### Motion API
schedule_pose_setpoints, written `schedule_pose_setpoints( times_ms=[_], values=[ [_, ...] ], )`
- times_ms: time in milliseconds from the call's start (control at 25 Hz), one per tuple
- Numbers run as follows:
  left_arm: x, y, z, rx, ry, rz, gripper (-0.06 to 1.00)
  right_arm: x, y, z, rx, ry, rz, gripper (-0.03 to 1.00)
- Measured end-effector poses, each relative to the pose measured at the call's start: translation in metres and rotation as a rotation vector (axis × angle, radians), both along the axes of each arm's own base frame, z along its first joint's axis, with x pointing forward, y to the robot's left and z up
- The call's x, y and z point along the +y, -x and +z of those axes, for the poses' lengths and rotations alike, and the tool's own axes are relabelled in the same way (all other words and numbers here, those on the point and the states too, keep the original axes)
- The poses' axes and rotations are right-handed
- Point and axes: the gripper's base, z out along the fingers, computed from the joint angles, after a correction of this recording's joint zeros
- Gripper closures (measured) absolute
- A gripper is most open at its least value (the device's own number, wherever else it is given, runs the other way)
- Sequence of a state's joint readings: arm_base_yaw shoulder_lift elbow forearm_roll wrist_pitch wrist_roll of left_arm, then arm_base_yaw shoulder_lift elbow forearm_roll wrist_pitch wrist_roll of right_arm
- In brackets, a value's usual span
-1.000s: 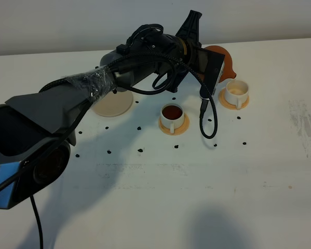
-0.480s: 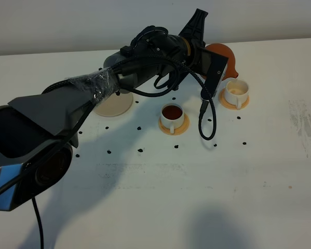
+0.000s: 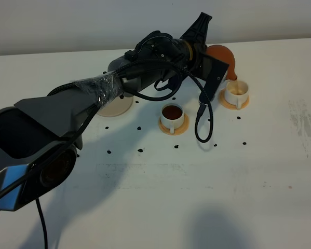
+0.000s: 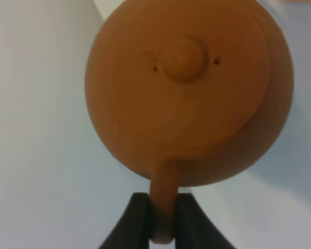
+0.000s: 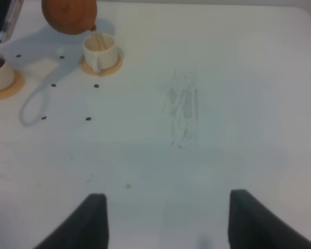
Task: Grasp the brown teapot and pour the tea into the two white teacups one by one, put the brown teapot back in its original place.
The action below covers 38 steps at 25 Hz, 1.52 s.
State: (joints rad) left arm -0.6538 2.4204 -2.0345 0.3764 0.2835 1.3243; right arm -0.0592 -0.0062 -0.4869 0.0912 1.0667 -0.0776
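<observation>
The brown teapot (image 3: 225, 58) hangs tilted in the air just behind the right white teacup (image 3: 237, 92), its spout down over the cup's rim. My left gripper (image 4: 162, 213) is shut on the teapot's (image 4: 186, 88) straight handle. A thin stream of tea (image 5: 93, 34) runs from the teapot (image 5: 69, 14) into that cup (image 5: 99, 49). The left teacup (image 3: 172, 115) stands on its orange coaster, full of dark tea. The cream saucer (image 3: 112, 107) lies bare, partly under my left arm. My right gripper (image 5: 168, 223) hovers open over bare table.
A black cable loop (image 3: 202, 124) dangles from the left wrist between the two cups. Small black dots (image 3: 140, 150) are scattered around the cups. A grey scuff (image 3: 303, 127) marks the table at the right. The wall runs along the back edge.
The left wrist has rolled and lifted a little to the right, tipping the teapot further over the right cup. The cups have not moved.
</observation>
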Motion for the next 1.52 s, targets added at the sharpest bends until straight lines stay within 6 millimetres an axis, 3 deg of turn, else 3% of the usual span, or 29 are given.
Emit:
schedule_pose_setpoints(
  times_ms=[1520],
  values=[
    [-0.0057,0.0000,0.0049,-0.105,-0.060,-0.076,0.84,0.0000,0.0000,0.0000,0.000,0.000,0.000,0.45]
  ],
)
